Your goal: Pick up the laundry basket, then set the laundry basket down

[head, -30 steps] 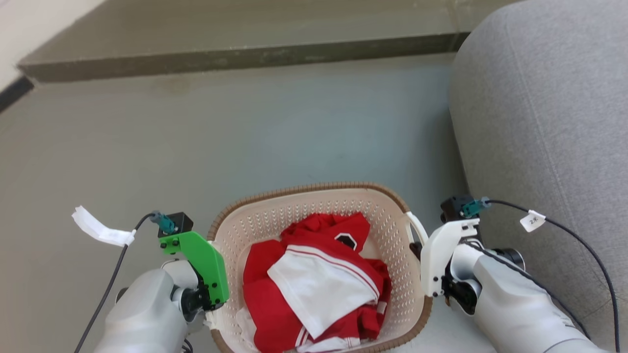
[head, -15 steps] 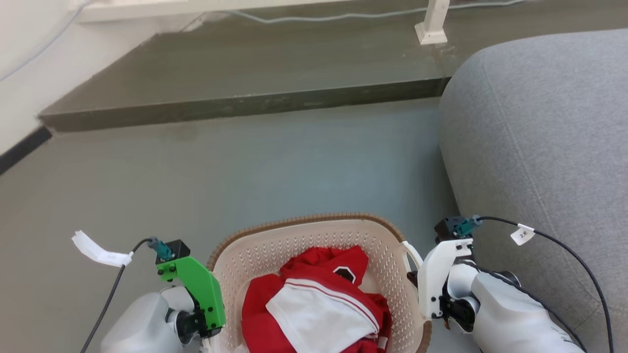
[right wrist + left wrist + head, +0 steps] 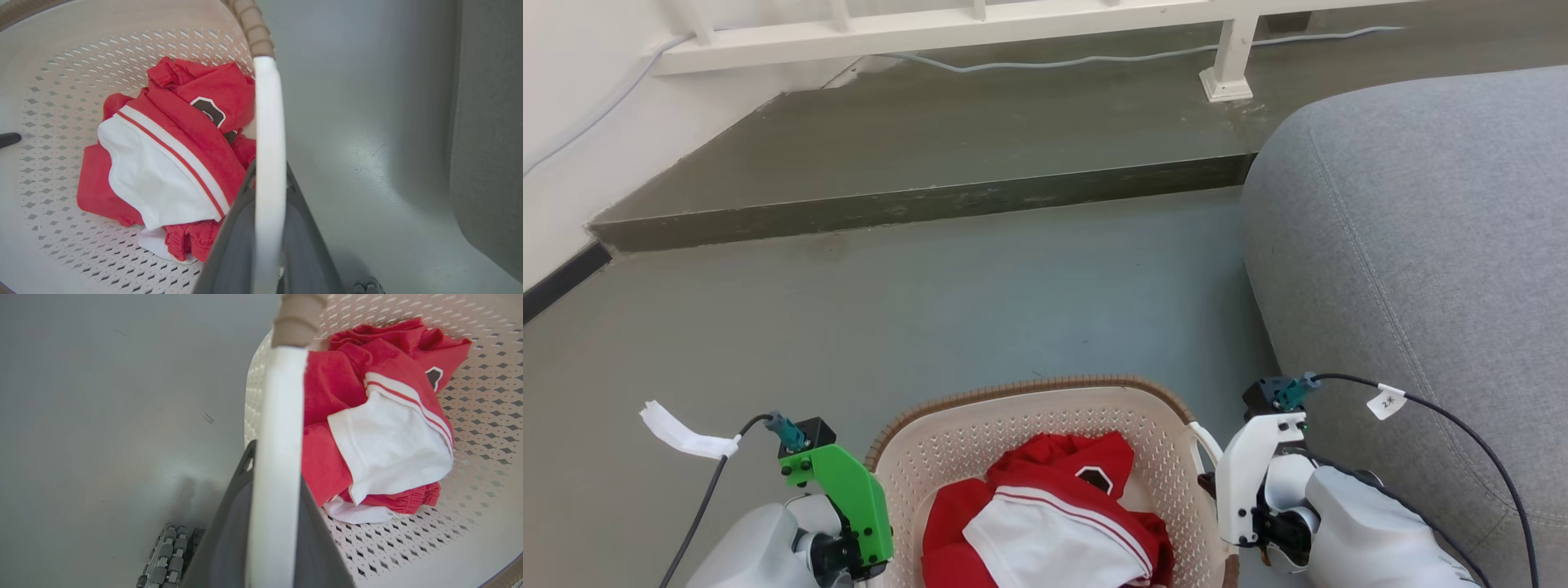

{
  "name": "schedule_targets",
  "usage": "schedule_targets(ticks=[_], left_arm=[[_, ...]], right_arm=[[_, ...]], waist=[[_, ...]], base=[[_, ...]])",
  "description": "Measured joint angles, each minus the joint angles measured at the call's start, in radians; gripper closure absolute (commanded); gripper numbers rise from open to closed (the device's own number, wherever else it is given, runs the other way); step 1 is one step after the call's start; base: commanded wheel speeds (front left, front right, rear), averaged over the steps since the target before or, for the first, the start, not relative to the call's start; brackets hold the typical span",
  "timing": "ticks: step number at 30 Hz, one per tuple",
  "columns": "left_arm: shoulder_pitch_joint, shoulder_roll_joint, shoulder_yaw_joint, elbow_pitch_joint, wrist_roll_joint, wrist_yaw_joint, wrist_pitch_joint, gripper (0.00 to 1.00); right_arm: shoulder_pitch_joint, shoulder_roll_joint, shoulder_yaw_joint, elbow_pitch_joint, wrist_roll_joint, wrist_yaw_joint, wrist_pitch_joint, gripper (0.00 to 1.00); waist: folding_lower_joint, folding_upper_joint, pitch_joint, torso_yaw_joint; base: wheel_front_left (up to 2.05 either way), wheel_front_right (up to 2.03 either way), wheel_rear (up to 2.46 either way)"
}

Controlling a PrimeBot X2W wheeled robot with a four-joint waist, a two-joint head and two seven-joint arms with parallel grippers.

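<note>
The laundry basket (image 3: pixel 1029 390), cream and perforated with a brown woven rim, sits at the bottom centre of the head view between my two arms. It holds red and white clothes (image 3: pixel 1045 531). My left gripper (image 3: pixel 276 465) is shut on the white left handle (image 3: pixel 280 408), with a dark finger on each side of it. My right gripper (image 3: pixel 269 171) is shut the same way on the white right handle (image 3: pixel 267 122). The grey floor lies well below the basket's rim in both wrist views.
A grey sofa (image 3: pixel 1421 245) stands close on the right, almost touching my right arm. Ahead, a raised step (image 3: pixel 915 204) crosses the floor below a white railing (image 3: pixel 931 28) with a post (image 3: pixel 1227 69). A pale wall (image 3: pixel 572 98) is at left.
The whole head picture has shifted: the railing and post have come into view and the basket shows lower, so the camera has moved. Both grippers stay shut on the handles.
</note>
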Motion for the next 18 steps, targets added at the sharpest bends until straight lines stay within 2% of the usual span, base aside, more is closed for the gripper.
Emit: schedule_targets(ticks=[18], left_arm=[[0.0,0.02,-0.021,-0.024,-0.025,0.0,0.004,1.0]], right_arm=[[-0.008,0.003,0.019,-0.001,0.019,0.0,0.004,1.0]], waist=[[0.0,0.0,0.017,-0.01]], base=[[0.0,0.0,0.0]])
